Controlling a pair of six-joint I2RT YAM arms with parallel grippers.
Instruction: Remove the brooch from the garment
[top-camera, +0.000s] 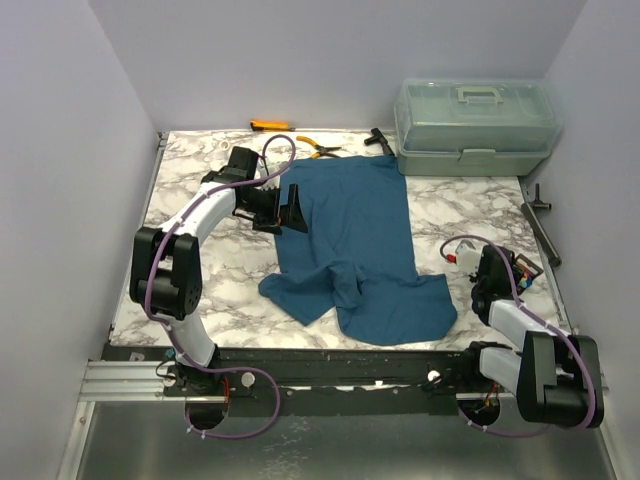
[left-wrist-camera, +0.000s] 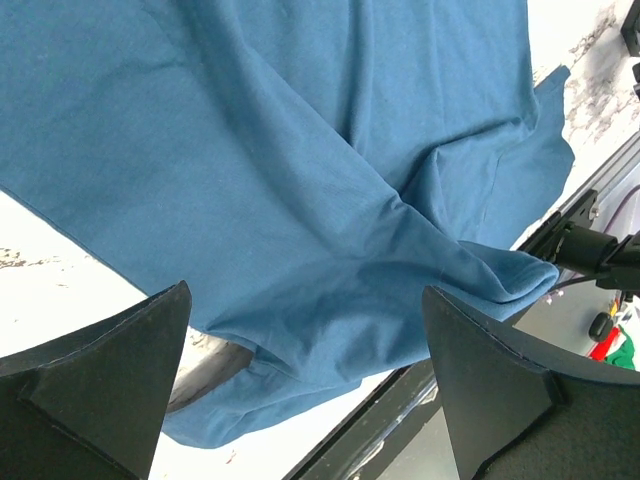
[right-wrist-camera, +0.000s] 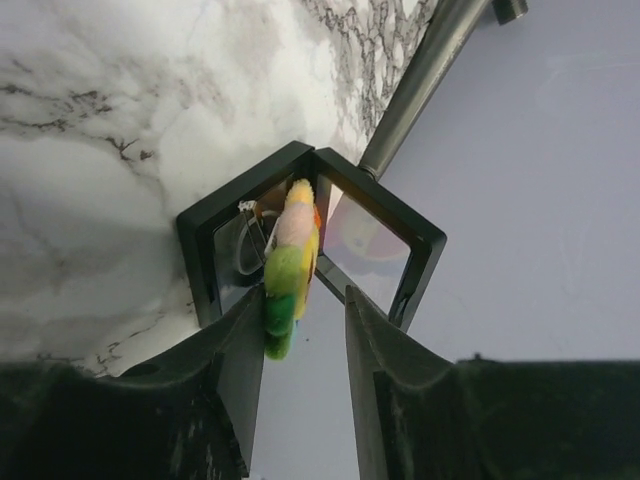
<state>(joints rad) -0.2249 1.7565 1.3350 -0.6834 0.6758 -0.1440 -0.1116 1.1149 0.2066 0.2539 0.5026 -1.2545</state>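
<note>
The multicoloured beaded brooch (right-wrist-camera: 288, 270) lies at the black square frame (right-wrist-camera: 200, 250) on the white marble counter (right-wrist-camera: 90, 130), between the narrowly parted jaws of the right gripper (right-wrist-camera: 303, 300), with a gap to one jaw. The left gripper (left-wrist-camera: 305, 295), jaws wide, is positioned over the dark teal-blue cloth T-shirt (left-wrist-camera: 300, 150).

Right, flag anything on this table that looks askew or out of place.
The dark teal cloth T-shirt lies crooked, its lower part rumpled and folded over itself. The tiny multicoloured bead brooch is off it and sits at a small black square frame, between the right fingers.
</note>
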